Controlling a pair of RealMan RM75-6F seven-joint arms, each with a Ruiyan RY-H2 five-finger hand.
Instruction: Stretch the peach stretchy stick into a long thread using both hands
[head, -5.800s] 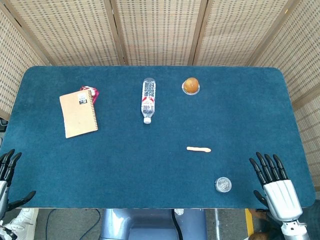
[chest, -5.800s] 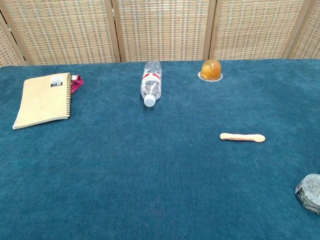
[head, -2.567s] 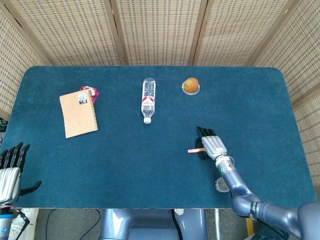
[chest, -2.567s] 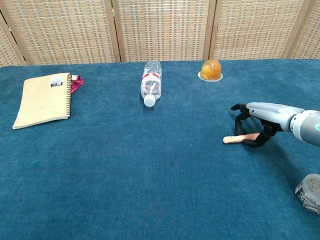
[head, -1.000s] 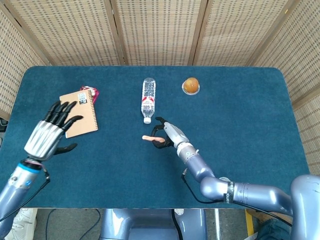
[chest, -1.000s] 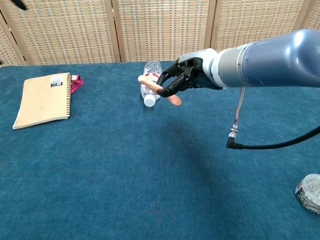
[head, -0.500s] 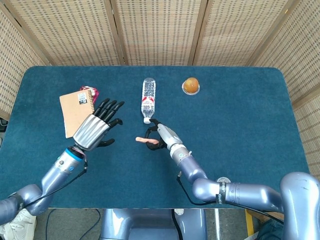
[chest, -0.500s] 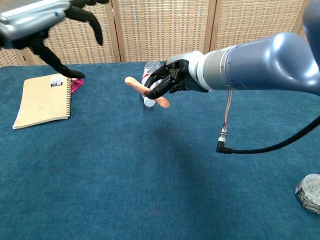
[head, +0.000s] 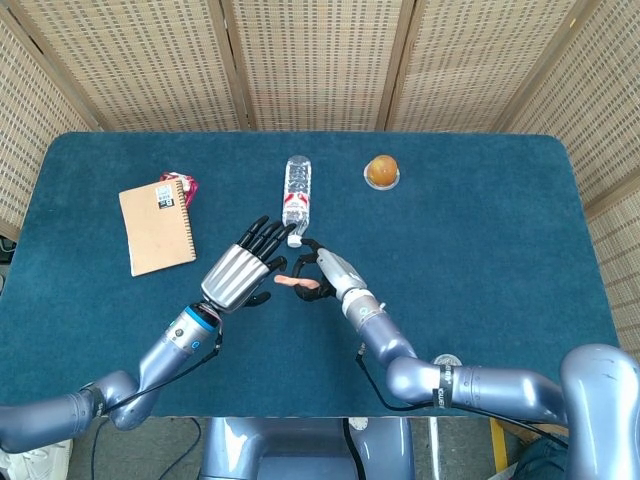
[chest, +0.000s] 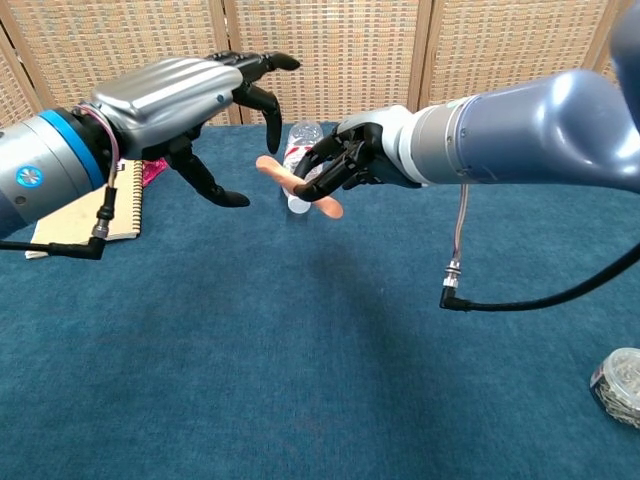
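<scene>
The right hand (chest: 345, 165) holds the peach stick (chest: 298, 186) up in the air. The left hand (chest: 190, 95) is near it, with its fingers (chest: 262, 62) spread wide and holding nothing.

- Head view: mounted high, looking steeply down over the whole blue table (head: 500, 250), far edge and woven screen (head: 320, 60) at top, near edge at bottom.
- Takes in everything at once: notebook (head: 156, 227), bottle (head: 296, 192), both arms reaching in from the bottom.
- Chest view: set lower, but well above the table, facing forward and down across the cloth toward the screen (chest: 340, 55).
- Much closer; the arms loom large, left hand (chest: 180, 95) and right hand (chest: 350, 160) fill the upper middle.
- Shared ground: both hands, the peach stick (head: 296, 284) (chest: 298, 186), the bottle (chest: 300, 165), notebook edge (chest: 125, 205), small round tin (chest: 620, 385) at right.
</scene>
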